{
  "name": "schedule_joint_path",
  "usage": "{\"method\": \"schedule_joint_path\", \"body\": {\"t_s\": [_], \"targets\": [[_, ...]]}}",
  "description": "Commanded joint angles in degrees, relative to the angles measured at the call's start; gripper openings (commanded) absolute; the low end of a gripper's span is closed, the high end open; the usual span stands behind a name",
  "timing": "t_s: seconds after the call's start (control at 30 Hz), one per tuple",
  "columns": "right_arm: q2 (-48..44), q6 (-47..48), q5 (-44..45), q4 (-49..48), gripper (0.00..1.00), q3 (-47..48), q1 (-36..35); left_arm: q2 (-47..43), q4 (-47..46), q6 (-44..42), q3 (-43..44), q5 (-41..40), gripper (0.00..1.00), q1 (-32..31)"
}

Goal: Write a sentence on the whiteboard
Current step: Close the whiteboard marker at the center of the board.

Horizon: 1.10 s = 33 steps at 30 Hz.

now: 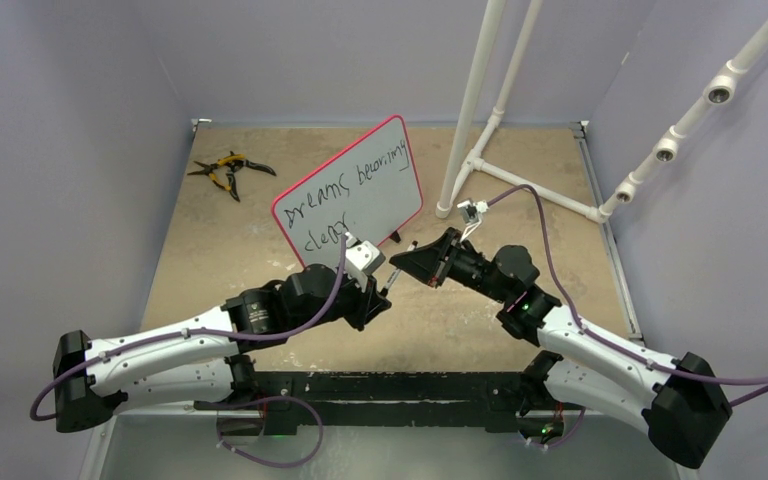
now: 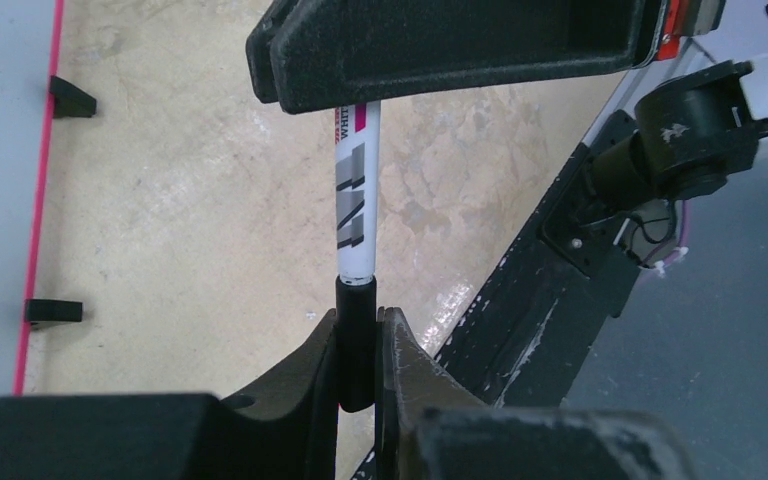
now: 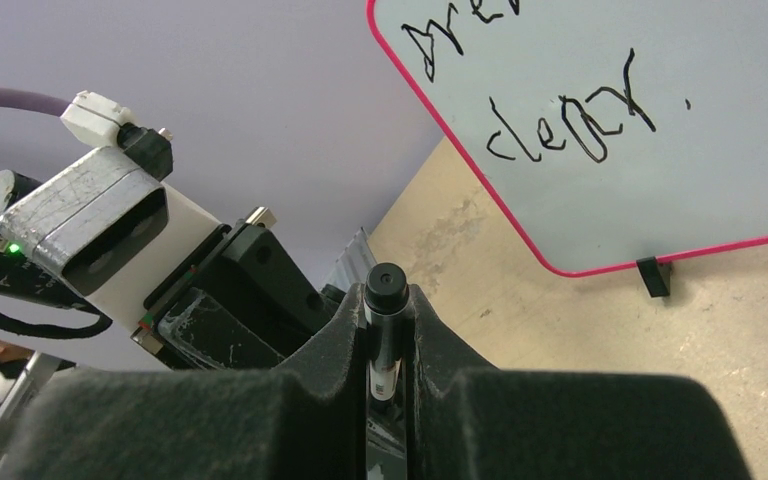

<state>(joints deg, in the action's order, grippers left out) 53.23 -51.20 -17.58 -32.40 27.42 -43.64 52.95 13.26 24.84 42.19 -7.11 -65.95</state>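
The whiteboard [image 1: 360,215] stands tilted on small black feet at mid-table, rimmed in red-pink. The sentence [image 1: 360,180] runs across it in black, "Dreams becoming clear" in two lines; the word "clear" [image 3: 570,120] shows at the upper right of the right wrist view. In front of the board a white marker [image 2: 355,200] is held between both arms. My left gripper [image 2: 360,345] is shut on its black cap [image 2: 356,320]. My right gripper [image 3: 388,320] is shut on the marker's barrel, whose black end [image 3: 387,288] pokes out past the fingers. From above, the left gripper [image 1: 382,290] and right gripper [image 1: 407,262] nearly touch.
Yellow-handled pliers [image 1: 228,170] lie at the back left. A white pipe frame [image 1: 480,130] stands behind and to the right of the board. A black rail [image 1: 390,385] runs along the near edge between the arm bases. Purple walls close in the table.
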Motion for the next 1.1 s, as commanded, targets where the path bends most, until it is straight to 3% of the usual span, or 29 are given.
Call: {"method": "schedule_joint_path", "body": {"t_s": [0.0,0.3,1.07], "targets": [[-0.46,3.01,-4.38,-1.56,0.0,2.76,-0.13,-2.29,-6.26,-1.27,-1.73,1.0,0.0,0.86],[3.25,10.31,-9.3,-2.67,0.0,1.52,-3.49,-6.41,-9.81,-6.14,-3.05,6.09,0.0,3.55],[10.85,10.29,-16.69,1.96,0.0,-3.13,-9.79,-7.33,-11.18,-15.55,0.19,14.79,0.0,7.22]]}}
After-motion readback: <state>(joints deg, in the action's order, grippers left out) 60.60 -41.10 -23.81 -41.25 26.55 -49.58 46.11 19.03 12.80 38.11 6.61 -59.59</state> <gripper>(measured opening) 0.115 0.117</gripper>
